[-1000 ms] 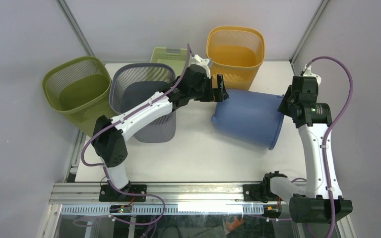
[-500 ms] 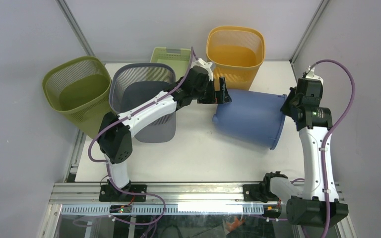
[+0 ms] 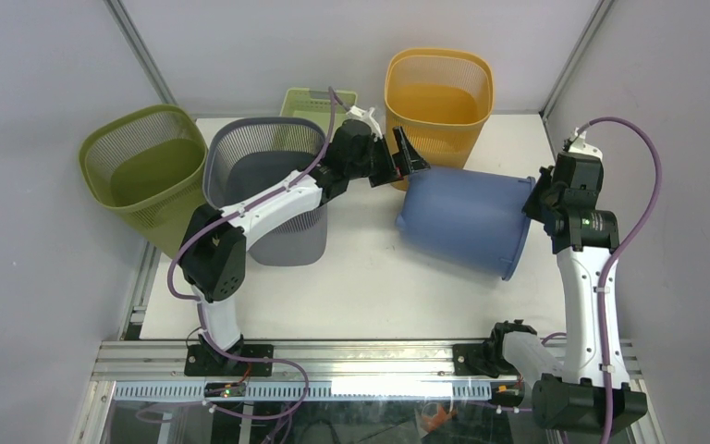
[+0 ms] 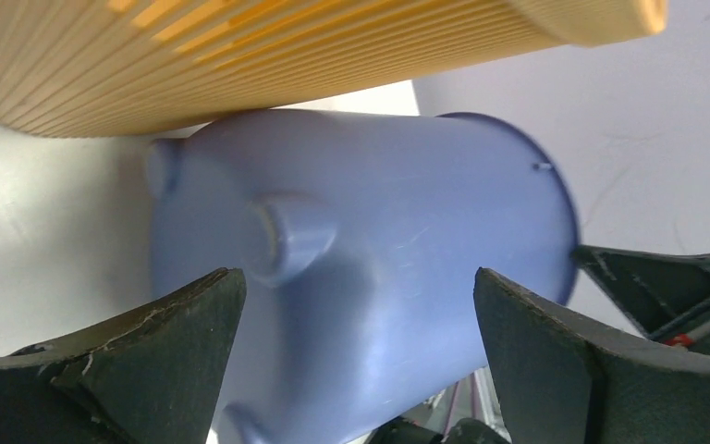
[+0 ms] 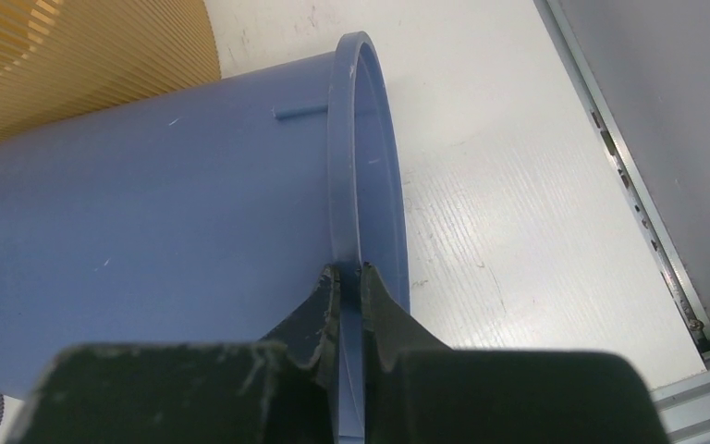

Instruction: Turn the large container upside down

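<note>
1. A large blue plastic container lies on its side on the white surface, right of centre. Its closed base faces left and its open rim faces right.
2. The right hand is at the far right part of that rim. In its wrist view the hand is pinched narrow on the thin rim wall of the container, one finger inside and one outside.
3. The left hand is spread wide and holds nothing. It sits just beside the far left corner of the container's base; whether it touches cannot be told.
4. In the left wrist view the container shows base-first between the spread fingers of the hand, with round stubs on its bottom.
5. An orange mesh waste basket stands upright at the far edge, just behind the container and the left hand.
6. On the far left, a grey mesh basket stands on the surface beside an olive-green mesh basket that tilts off the left edge. A small pale green crate sits behind the grey one.
</note>
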You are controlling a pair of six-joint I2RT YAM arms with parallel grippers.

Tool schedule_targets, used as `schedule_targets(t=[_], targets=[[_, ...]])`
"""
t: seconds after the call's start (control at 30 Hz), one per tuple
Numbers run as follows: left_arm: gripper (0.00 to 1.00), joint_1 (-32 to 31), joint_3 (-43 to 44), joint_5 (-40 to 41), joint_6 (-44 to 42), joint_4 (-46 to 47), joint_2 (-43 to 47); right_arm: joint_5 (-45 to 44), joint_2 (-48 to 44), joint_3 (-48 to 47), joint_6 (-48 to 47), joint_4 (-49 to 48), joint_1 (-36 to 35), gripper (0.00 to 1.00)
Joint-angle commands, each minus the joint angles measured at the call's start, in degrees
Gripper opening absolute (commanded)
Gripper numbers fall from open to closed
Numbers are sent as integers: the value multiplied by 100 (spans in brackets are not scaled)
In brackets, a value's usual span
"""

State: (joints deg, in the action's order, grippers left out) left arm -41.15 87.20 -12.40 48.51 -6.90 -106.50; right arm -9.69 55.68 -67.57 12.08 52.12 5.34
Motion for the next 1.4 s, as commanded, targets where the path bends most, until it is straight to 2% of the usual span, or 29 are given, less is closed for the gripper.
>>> schedule_targets(t=[0.0, 0.17, 0.3, 0.37, 0.57, 0.83, 1.0, 1.17, 1.37], targets=[[99, 37, -238, -434, 423, 913, -171, 251, 44, 133, 10, 179, 36, 1], [99, 30, -179, -710, 662, 1066, -301, 329, 25, 139, 20, 191, 30, 1], [99, -76, 79, -553, 67, 692, -215, 401, 5, 114, 25, 238, 32, 1], [99, -194, 435, -286, -406, 140, -214, 424, 9, 101, 23, 259, 37, 1], [99, -673, 1313, 1199, -1737, -1202, -74, 471, 9, -64, 17, 360, 28, 0], [99, -1411, 1770, 2575, -2547, -1912, 35, 509, 14, -98, 18, 341, 24, 0], [99, -1737, 1343, 3233, -1987, -1983, 158, 535, 4, -14, 8, 271, 27, 0], [99, -2045, 846, 4368, -1596, -1910, 306, 543, -37, 81, 14, 235, 27, 0], [99, -2045, 92, 4686, -1480, -1348, 690, 540, -87, 150, 13, 257, 27, 0]])
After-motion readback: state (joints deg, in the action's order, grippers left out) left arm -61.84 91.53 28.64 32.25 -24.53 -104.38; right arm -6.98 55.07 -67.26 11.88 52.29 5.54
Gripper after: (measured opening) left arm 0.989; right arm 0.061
